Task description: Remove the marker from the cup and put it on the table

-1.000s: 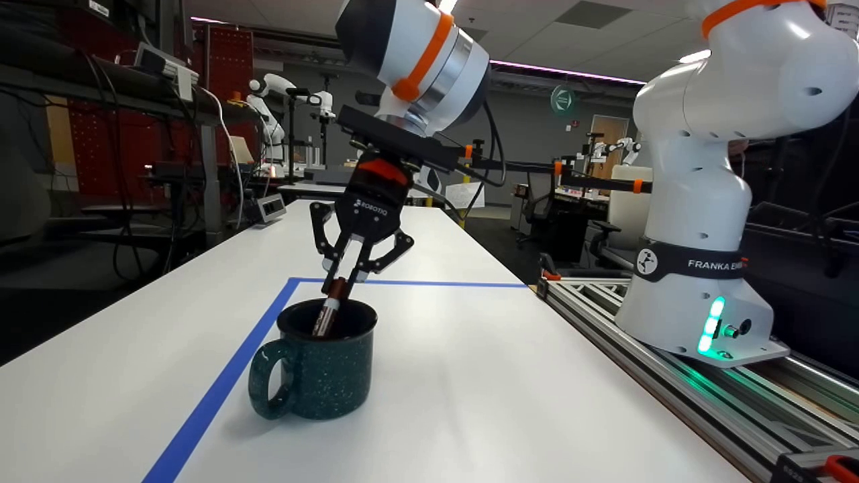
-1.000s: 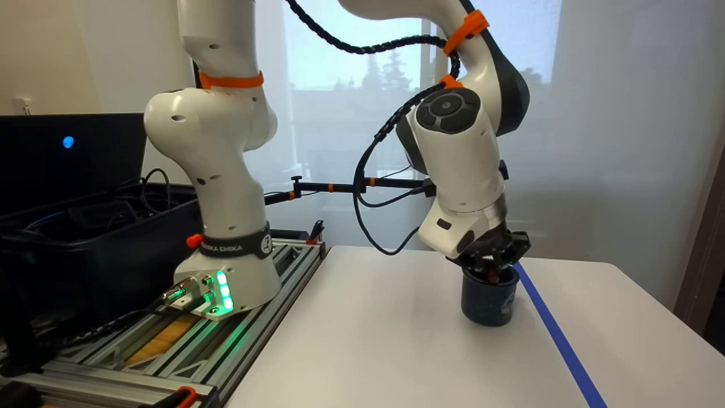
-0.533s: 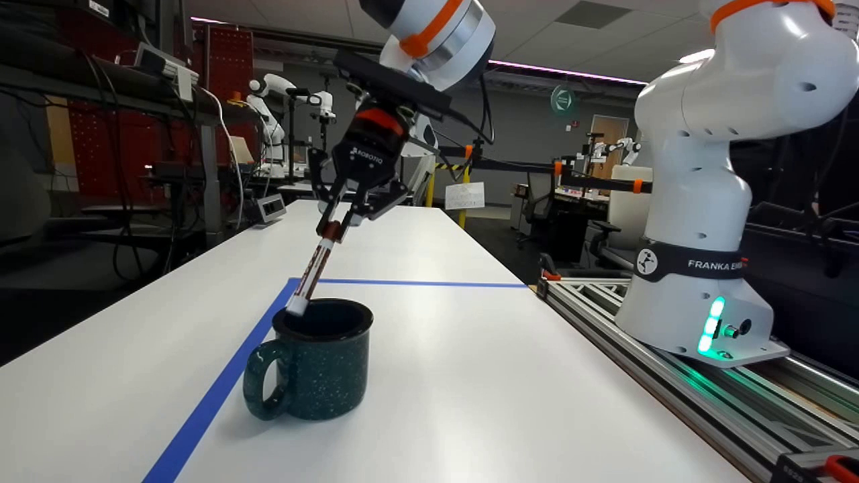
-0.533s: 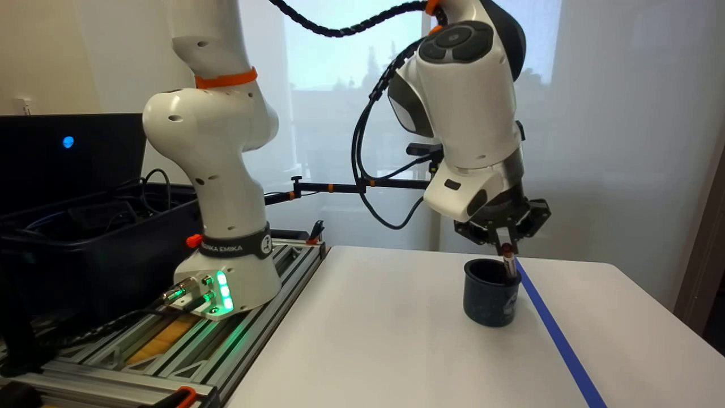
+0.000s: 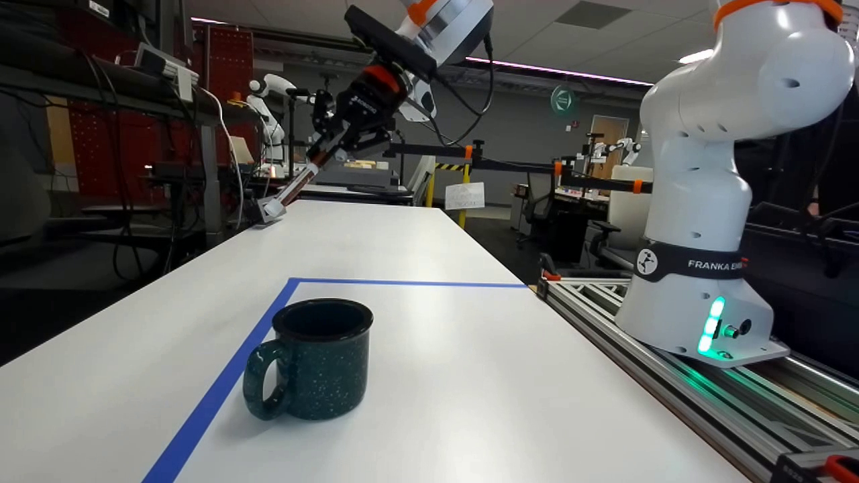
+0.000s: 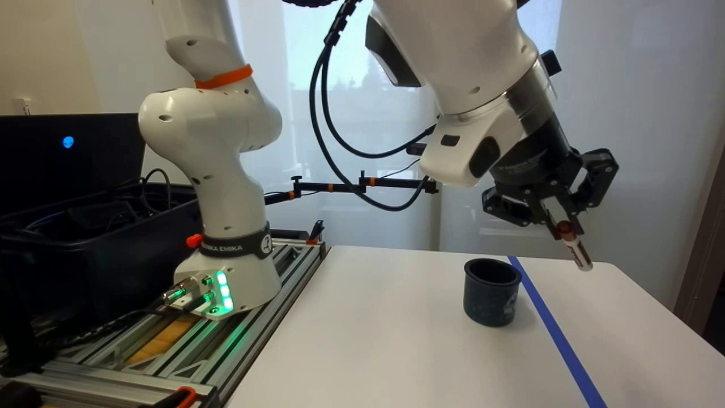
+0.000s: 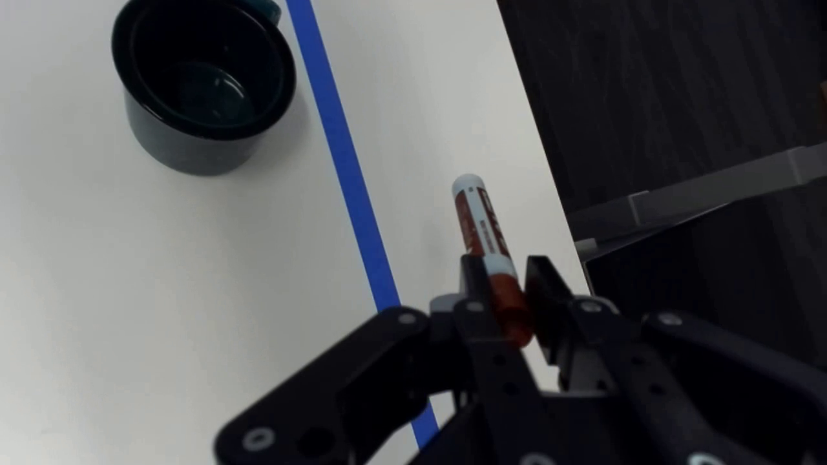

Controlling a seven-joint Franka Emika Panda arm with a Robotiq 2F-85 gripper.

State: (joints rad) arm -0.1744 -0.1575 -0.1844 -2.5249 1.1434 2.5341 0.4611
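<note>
The dark teal-green cup [image 5: 329, 376] stands upright on the white table [image 5: 483, 389]. It also shows in an exterior view [image 6: 490, 303] and in the wrist view [image 7: 194, 152], where its inside looks empty. My gripper [image 5: 325, 153] is shut on the marker [image 5: 296, 185] near its red-brown capped end. In an exterior view the gripper [image 6: 565, 225] holds the marker [image 6: 578, 252] tilted, its whitish end pointing down and away. In the wrist view the gripper [image 7: 508, 284] has the marker [image 7: 483, 223] between its fingers, above the table strip beyond the blue tape.
Blue tape [image 7: 345, 165] runs along the table beside the cup. Past the table's edge in the wrist view lies dark floor [image 7: 646, 97]. The grey rail track [image 6: 249, 345] with the robot base [image 6: 232, 277] borders the table. A black bin [image 6: 96, 266] stands behind it.
The gripper has lifted the marker out of the cup and carried it up and across the tape, away from the cup. The gripper has tilted more. The cup shifted slightly, then stayed still.
</note>
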